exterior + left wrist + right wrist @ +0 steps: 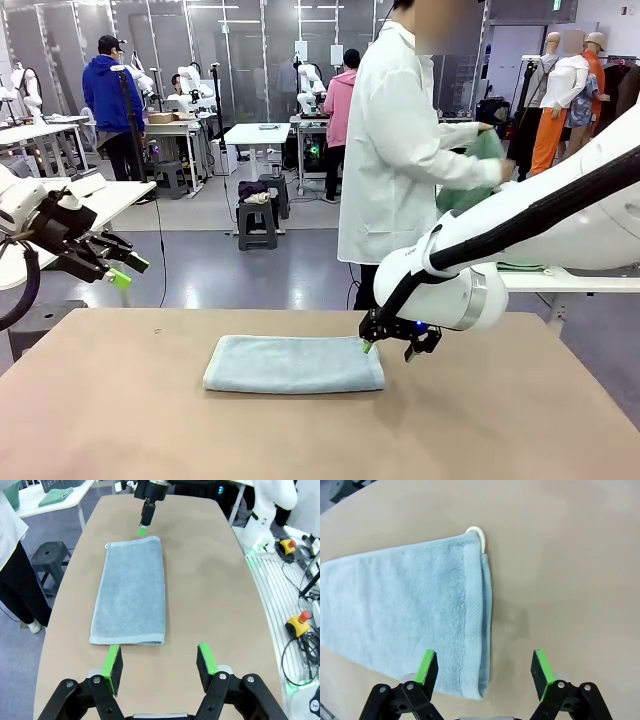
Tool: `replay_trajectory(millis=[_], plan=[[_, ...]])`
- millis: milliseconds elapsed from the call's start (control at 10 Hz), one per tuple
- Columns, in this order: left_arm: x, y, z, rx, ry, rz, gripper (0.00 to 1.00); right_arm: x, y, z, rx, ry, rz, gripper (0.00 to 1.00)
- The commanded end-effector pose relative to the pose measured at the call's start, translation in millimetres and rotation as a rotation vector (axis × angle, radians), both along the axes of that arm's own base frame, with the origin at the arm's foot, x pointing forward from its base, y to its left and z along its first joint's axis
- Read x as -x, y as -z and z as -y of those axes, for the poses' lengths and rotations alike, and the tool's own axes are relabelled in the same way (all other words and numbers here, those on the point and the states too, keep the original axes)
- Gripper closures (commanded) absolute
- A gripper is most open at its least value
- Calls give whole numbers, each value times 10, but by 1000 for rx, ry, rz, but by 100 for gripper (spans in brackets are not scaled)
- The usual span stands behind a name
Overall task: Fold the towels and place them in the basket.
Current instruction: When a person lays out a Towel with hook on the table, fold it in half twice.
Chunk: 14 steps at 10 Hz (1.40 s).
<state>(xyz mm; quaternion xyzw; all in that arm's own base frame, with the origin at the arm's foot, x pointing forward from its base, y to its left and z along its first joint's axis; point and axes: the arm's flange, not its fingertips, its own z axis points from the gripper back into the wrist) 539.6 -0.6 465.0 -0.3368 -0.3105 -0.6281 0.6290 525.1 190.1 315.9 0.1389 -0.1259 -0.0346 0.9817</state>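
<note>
Towel (293, 364) lies folded; my right gripper (390, 350) gapes at its right end, left gripper (128, 270) spread, empty. I'd pinch both layers squarely.

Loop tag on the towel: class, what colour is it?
Off-white; the loop tag sits at the towel corner, clearest in the right wrist view.

Beyond my tan tabletop (120, 420) I see a glossy grey floor (290, 270) under bright ceiling strip lights (215, 8). Glazed partition walls (250, 60) run across the back. White workbenches (257, 133) stand there, a dark stool (257, 225) with bundled cloth in the aisle, and a person in a blue jacket (105, 95) at the left.
</note>
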Motion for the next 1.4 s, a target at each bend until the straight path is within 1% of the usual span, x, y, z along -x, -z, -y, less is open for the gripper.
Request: replay_trajectory(millis=[0,200,400,700,800,1200,1300], plan=[[9,-32,6,-16,-4,1,25,-128,45,-194,30,77,-6,6],[9,-32,6,-16,-4,1,25,-151,141,-322,65,94,-12,6],[9,-32,6,-16,-4,1,25,-188,224,-447,96,86,-5,6],[9,-32,6,-16,-4,1,25,-188,227,-571,129,83,15,6],[9,-32,6,-16,-4,1,25,-204,223,-586,145,92,21,25],[9,-32,6,-16,-4,1,25,-234,250,-643,162,96,17,25],[9,-32,6,-16,-4,1,25,-243,249,-652,164,101,19,44]])
